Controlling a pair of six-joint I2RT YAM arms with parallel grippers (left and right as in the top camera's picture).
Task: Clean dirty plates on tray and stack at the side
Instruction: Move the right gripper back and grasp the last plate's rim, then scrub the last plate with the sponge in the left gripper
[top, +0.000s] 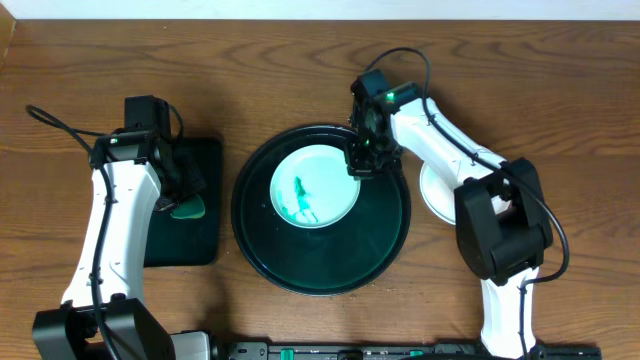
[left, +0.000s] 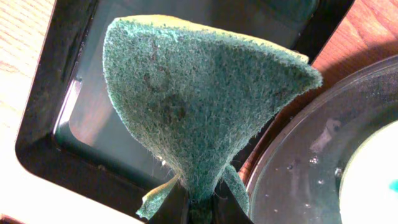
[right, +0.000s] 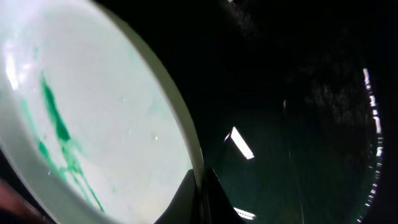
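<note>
Overhead view shows the tray (top: 385, 255) in the middle of the table (top: 560, 80). One dirty plate (top: 313, 187) lies inside the tray, in the half that is far from my bases. Green smears cross the plate's face.

My right gripper (top: 361, 163) is over the far right part of the tray, at the plate's edge. In the right wrist view my two fingers (right: 184, 200) are closed on the plate's rim, one on each side of it, so I am pinching the dirty plate. If the rim is lifted off the tray floor I cannot tell.

Just beside the tray, on its right, a white plate (top: 435, 195) rests on the table, partly hidden under my right arm. If it is one plate or several I cannot tell.

On the left of the tray stands a black rectangular tray (top: 200, 250), near it but apart. My left gripper (left: 199, 210) hangs over the rectangular tray, on the side that is closer to the tray. Its jaws are pressed on a green sponge (left: 199, 106) with a yellow back. The sponge is folded into a cone shape and stands out from my fingers. It is apart from the dirty plate.
</note>
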